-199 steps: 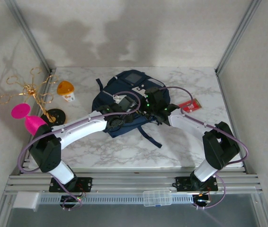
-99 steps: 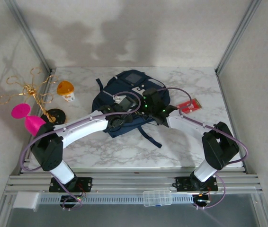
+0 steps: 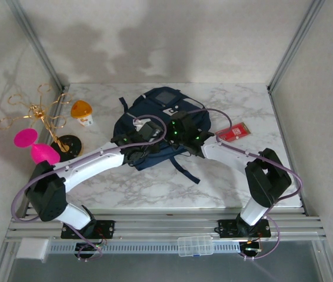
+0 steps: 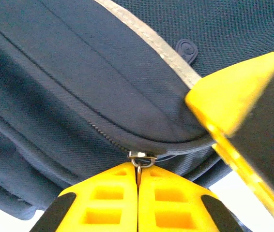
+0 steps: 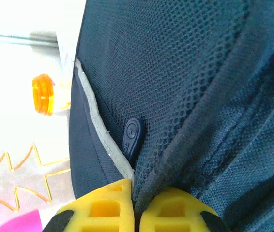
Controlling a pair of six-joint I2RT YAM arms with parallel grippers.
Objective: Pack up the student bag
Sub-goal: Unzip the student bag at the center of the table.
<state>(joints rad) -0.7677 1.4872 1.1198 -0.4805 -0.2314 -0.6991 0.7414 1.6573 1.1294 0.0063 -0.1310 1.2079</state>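
One student bag (image 3: 153, 104) lies gripped twice: left pincer (image 4: 138, 175) clamped on its zipper pull (image 4: 138, 162), right pincer (image 5: 135, 187) pinching its fabric.

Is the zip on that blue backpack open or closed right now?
Closed along the visible stretch: the teeth beside the zipper pull, pinched by the left gripper, are meshed. Past the pull, cannot tell.

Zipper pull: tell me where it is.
In the left wrist view, low centre, the zipper pull is pinched in the left claw, on the student bag.
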